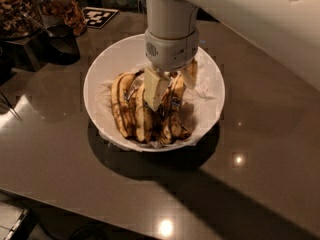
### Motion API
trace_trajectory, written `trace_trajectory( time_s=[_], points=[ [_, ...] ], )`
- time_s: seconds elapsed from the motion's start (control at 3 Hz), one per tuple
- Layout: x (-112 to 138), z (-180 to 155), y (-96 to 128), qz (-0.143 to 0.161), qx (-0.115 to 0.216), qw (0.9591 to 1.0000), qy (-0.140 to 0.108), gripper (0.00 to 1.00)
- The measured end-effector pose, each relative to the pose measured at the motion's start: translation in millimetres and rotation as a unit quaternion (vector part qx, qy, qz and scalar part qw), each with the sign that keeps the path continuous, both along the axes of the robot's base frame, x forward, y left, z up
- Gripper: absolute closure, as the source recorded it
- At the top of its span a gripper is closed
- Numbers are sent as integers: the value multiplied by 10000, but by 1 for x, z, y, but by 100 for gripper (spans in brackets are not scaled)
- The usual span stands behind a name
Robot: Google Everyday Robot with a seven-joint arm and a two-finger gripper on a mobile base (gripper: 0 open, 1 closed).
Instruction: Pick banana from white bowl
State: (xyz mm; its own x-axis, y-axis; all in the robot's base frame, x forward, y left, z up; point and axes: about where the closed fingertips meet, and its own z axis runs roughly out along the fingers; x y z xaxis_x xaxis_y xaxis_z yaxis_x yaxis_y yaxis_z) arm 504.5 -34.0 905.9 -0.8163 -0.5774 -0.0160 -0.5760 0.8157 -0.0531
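Observation:
The white bowl (210, 111), lined with crumpled white paper, sits on the dark tabletop and holds several brown-blotched bananas side by side. The banana (175, 115) with the small blue sticker lies right of centre, its dark tip toward the bowl's front. My gripper (172, 82) hangs straight down from the arm into the bowl. It is open, with one cream finger (154, 88) left of that banana and the other finger (190, 74) to its right. The banana's far end is hidden under the wrist. A yellower banana (120, 104) lies at the left.
A dark cup (62, 44) and jars of nuts (15, 9) stand at the back left. A black-and-white marker tag (99, 16) lies behind the bowl. The table's front edge runs along the lower left. The arm's white link crosses the upper right.

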Motion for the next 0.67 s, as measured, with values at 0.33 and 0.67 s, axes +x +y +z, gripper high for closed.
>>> trace_trajectory(
  time_s=[0.33, 0.67],
  points=[
    [2, -5, -4, -49, 31, 9999, 95, 38],
    [4, -12, -8, -89, 51, 9997, 205, 38]
  ],
)
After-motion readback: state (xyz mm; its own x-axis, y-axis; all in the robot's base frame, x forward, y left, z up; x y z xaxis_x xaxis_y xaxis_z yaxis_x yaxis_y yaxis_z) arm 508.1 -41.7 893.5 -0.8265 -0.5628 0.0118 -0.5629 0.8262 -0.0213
